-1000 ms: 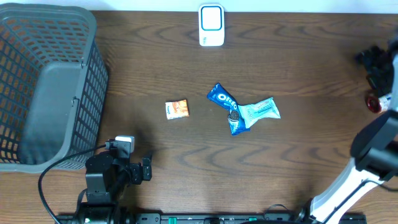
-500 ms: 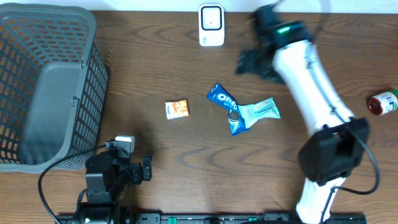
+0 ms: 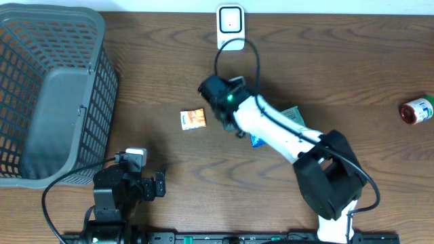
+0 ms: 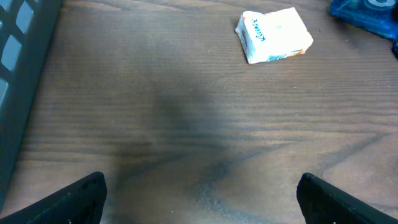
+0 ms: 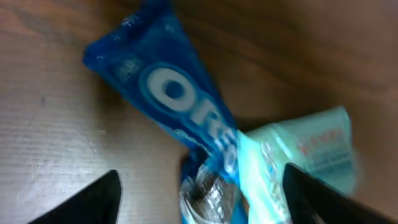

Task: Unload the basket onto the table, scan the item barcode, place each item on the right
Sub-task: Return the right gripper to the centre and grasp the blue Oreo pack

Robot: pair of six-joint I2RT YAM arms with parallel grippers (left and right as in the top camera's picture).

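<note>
**Right pincer spread wide over the Oreo packet**

Your right gripper (image 5: 200, 198) is released. Its two dark fingertips (image 5: 99, 194) sit at the bottom corners of the wrist view, wide apart, with nothing clamped between them. Below it lies the blue Oreo packet (image 5: 177, 102), flat on the brown table (image 3: 149, 68) and running diagonally, with its logo facing up. The lower end of that packet overlaps a pale teal packet (image 5: 308, 149) that angles off to the right. The wrist picture is blurred, so you cannot tell whether either pad touches a wrapper; they look to be just above it.

From overhead, your right arm reaches in from the near right edge and covers most of the Oreo packet, leaving only a blue corner and part of the teal packet showing beside the white link. A small white and orange packet (image 3: 193, 118) lies just to the left of the gripper head, apart from the other two. The white scanner (image 3: 230, 27) stands at the far edge, well apart from all three packets.

Your left gripper (image 4: 202, 200) is also released, fingers spread over bare wood at the near left, beside the grey basket (image 3: 102, 88). A red-capped bottle (image 3: 416, 110) lies at the far right.
</note>
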